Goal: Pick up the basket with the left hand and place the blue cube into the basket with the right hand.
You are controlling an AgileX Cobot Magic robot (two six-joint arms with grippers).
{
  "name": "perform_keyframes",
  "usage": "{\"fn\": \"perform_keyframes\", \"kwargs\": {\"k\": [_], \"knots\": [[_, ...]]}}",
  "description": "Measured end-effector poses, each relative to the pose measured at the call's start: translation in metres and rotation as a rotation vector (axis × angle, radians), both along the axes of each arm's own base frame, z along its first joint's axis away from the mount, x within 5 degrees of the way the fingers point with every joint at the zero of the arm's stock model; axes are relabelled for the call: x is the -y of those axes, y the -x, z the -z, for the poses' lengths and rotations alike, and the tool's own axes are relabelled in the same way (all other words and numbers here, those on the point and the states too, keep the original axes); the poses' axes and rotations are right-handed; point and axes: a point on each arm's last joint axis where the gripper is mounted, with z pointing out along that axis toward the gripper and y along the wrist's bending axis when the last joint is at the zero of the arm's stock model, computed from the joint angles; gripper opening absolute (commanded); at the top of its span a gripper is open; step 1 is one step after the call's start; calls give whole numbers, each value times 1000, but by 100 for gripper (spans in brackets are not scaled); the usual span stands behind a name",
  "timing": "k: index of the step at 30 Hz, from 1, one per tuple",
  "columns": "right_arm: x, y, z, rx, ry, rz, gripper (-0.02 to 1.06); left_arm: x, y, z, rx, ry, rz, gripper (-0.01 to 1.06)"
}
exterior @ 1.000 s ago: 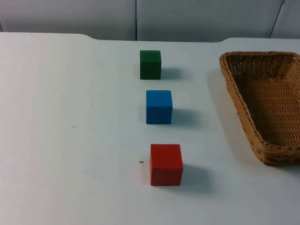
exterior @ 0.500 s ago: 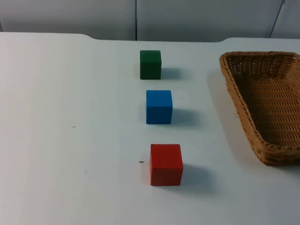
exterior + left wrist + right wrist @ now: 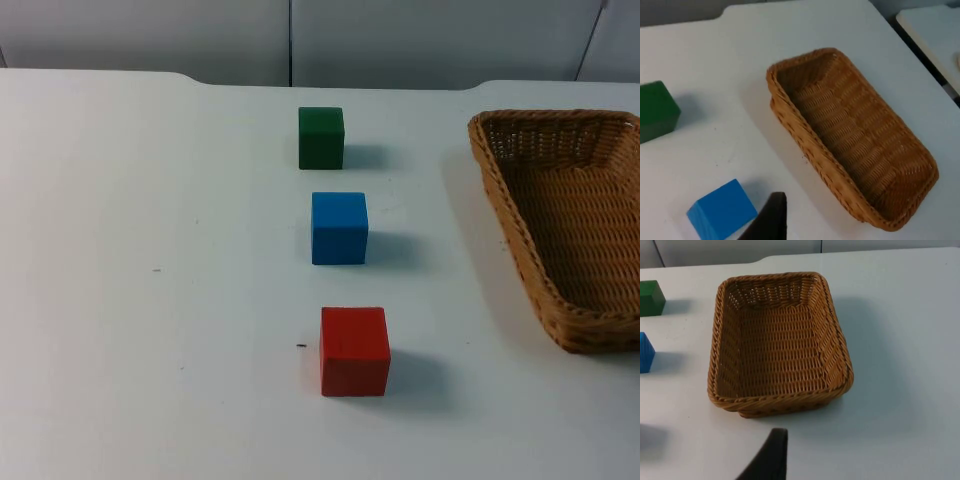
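Three cubes stand in a single column near the middle of the white table (image 3: 150, 180) in the top view: a green cube (image 3: 321, 137) farthest from the camera, a blue cube (image 3: 339, 228) in the middle, and a red cube (image 3: 354, 350) nearest. The cubes are separated by bare table and do not touch. A wicker basket (image 3: 515, 225) rests on the table to the right of the column, well apart from the blue cube, upright, with nothing inside; its right side is cut off by the picture edge. A grey partition wall (image 3: 400, 40) closes the far end of the table. In the left wrist view, the basket (image 3: 790, 122) lies flat on the table, with the blue cube (image 3: 722, 210) and the green cube (image 3: 655, 112) beside it; one black fingertip (image 3: 771, 222) of the left gripper stands above the table, touching neither object. In the right wrist view, the basket (image 3: 722, 355) lies on the table with the blue cube (image 3: 645, 352) and the green cube (image 3: 651, 297) beyond its side; one black fingertip (image 3: 772, 455) of the right gripper stands just short of the basket, apart from it. Finger spacing of either gripper cannot be determined. Neither gripper holds anything.
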Motion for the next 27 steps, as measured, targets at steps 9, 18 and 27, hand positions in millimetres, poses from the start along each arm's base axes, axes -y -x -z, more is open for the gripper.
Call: {"fn": "perform_keyframes", "kwargs": {"k": [9,18,27], "knots": [[0,0,0,0,0,0,104,60,-30,39,-122,-56,70,102],[0,0,0,0,0,0,104,119,-54,75,-215,-87,93,102],[0,0,0,0,0,0,104,150,-68,111,-322,-110,104,102]]}}
